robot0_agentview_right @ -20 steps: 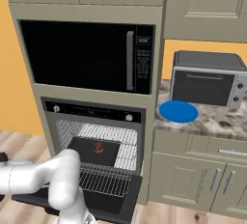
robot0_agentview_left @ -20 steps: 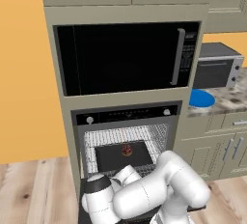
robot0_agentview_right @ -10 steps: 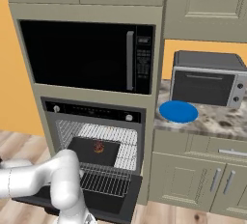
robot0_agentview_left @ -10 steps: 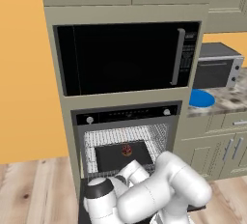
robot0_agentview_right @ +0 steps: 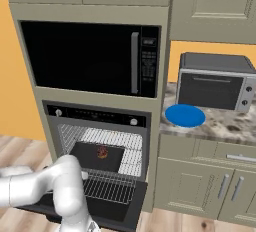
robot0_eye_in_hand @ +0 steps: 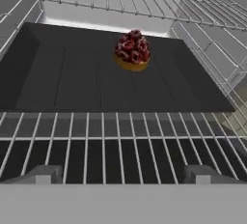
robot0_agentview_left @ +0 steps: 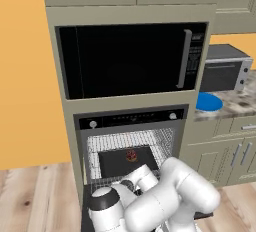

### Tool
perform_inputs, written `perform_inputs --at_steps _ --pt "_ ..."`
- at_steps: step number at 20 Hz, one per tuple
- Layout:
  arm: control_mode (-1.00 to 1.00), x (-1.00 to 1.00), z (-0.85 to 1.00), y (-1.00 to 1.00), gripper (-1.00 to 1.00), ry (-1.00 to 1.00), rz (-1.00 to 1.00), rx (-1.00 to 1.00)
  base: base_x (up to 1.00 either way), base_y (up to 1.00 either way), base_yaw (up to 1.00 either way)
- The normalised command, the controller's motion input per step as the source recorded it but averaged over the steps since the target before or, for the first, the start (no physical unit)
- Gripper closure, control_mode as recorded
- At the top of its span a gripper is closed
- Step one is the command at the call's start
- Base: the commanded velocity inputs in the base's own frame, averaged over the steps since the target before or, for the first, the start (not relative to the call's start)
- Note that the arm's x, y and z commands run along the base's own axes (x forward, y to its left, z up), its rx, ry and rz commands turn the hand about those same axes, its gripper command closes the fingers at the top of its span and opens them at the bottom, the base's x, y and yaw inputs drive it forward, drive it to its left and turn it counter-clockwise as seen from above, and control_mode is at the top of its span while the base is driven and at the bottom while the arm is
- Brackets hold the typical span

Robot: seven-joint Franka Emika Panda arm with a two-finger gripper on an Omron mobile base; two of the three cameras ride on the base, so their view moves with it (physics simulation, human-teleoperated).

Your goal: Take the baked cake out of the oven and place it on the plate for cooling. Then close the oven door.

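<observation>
Baked cake (robot0_eye_in_hand: pixel 132 50), small, dark, red-speckled, sits on a flat black tray (robot0_eye_in_hand: pixel 72 73) toward its far right part; tray rests on a wire rack (robot0_eye_in_hand: pixel 120 146) inside the oven (robot0_agentview_left: pixel 131 148). Cake also visible from both base views, centred in the cavity (robot0_agentview_left: pixel 131 155) (robot0_agentview_right: pixel 102 151). Oven door (robot0_agentview_right: pixel 107 201) hangs down, fully open. Gripper (robot0_eye_in_hand: pixel 123 174) faces the cake from the near side of the rack, fingertips (robot0_eye_in_hand: pixel 43 174) spread wide apart, nothing between them, not touching cake or tray. Black microwave (robot0_agentview_left: pixel 127 58) sits above the oven. Blue plate (robot0_agentview_right: pixel 185 115) lies on the speckled counter (robot0_agentview_right: pixel 225 123) to the right, just in front of a silver toaster oven (robot0_agentview_right: pixel 215 81).
</observation>
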Motion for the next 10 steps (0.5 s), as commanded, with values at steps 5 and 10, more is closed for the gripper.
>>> perform_inputs --at_steps 5,10 --pt "-1.00 0.00 0.20 -0.50 -1.00 -0.25 0.10 0.09 0.00 0.00 0.00" --pt "-1.00 0.08 0.16 -0.54 -1.00 -0.08 0.05 0.02 0.00 0.00 0.00"
